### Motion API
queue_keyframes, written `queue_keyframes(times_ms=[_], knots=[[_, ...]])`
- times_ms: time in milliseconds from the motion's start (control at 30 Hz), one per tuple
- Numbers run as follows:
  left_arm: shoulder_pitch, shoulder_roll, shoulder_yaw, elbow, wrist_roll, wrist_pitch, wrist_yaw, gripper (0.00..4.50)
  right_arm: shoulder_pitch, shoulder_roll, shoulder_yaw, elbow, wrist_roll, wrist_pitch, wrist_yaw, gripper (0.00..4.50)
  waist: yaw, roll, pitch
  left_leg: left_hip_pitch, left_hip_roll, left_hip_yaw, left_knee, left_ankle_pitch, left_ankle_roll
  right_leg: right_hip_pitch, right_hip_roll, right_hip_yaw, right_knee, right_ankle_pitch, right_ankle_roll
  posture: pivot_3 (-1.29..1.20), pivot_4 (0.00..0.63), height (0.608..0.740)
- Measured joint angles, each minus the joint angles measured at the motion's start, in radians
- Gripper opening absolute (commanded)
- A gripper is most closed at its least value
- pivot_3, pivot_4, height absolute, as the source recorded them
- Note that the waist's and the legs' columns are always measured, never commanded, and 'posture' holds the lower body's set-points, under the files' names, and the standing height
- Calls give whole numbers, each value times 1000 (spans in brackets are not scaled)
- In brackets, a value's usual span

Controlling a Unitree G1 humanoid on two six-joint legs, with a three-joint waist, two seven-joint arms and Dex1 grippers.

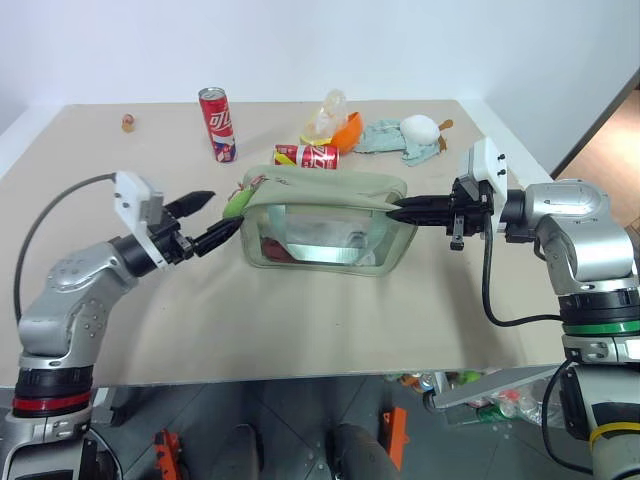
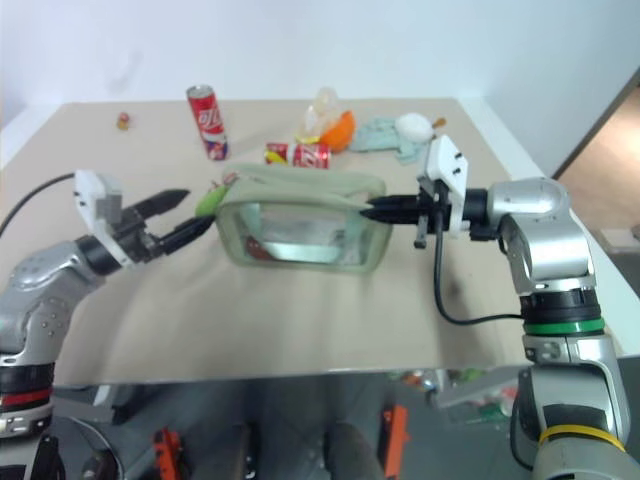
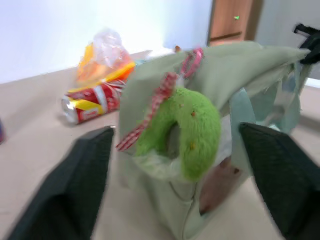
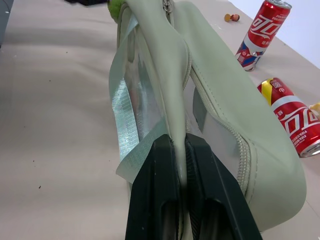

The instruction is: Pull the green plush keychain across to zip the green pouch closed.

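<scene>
I am pinching the right end of the pouch (image 1: 325, 222) with my right gripper (image 1: 397, 212), bracing it. My left gripper (image 1: 212, 220) is spread around the keychain (image 3: 192, 131) at its left end, ungrasped; next I must close and pull rightward.

The green pouch (image 1: 325, 220) was pale sage with clear window panels. The green plush keychain (image 3: 192, 131) was bright lime, paler at its centre, with a red-and-white checked ribbon (image 3: 152, 107). At the pouch's 12 o'clock lay a red can (image 1: 308, 156) with yellow and white markings; at 11 o'clock stood another red can (image 1: 217, 123). The tabletop (image 1: 300, 320) was beige. Both claws had black fingers (image 1: 196, 203).
</scene>
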Motion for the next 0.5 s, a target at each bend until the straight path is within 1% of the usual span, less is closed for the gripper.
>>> queue_keyframes(times_ms=[33,67,167,267,300,500], knots=[[-3,-3,-3,6,5,-2,-4,2365,0,0,0,0,0,-2,0,0,0,0,0,0,0,0,0,0,0,0,0,0,0,0,0,0,150,740],[-6,-4,-3,14,8,-5,-9,2148,0,0,0,0,0,-4,-1,0,0,0,0,0,0,0,0,0,0,0,0,0,0,0,0,0,150,740],[-16,-4,-3,32,13,-7,-19,1044,0,0,0,0,0,-9,-2,0,0,0,0,0,0,0,0,0,0,0,0,0,0,0,0,0,150,740],[-28,-5,-1,45,16,-13,-21,111,1,0,0,0,0,-13,-3,0,0,0,0,0,0,0,0,0,0,0,0,0,0,0,0,0,150,740],[-38,-6,5,50,15,-15,-20,22,1,0,0,0,-1,-18,-3,0,0,0,0,0,0,0,0,0,0,0,0,0,0,0,0,0,150,740],[-95,0,15,41,1,-9,-30,22,1,0,0,2,-3,-26,1,0,-1,0,0,0,0,0,0,0,0,0,0,0,0,0,0,0,150,740]])
